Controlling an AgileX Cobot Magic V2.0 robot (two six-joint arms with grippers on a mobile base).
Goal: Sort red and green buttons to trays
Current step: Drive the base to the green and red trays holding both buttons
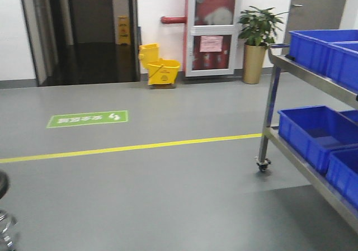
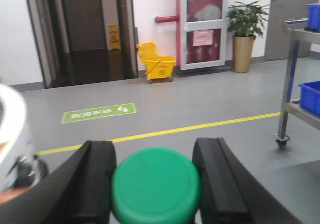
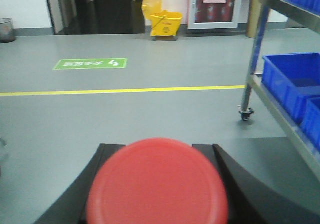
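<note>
**Carry phase.** Your left gripper (image 2: 156, 176) is closed on the green button (image 2: 156, 191), cap at 6 o'clock; your right gripper (image 3: 159, 156) clasps the red button (image 3: 157, 184) likewise. Blue trays are in view. Risk: a swing toward the cart (image 3: 253, 54) at 3 o'clock may knock a button loose.

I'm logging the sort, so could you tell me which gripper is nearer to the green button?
Left. The green button sits between the fingers of the left gripper; the right gripper holds the red button instead, with no green one in its view.
</note>
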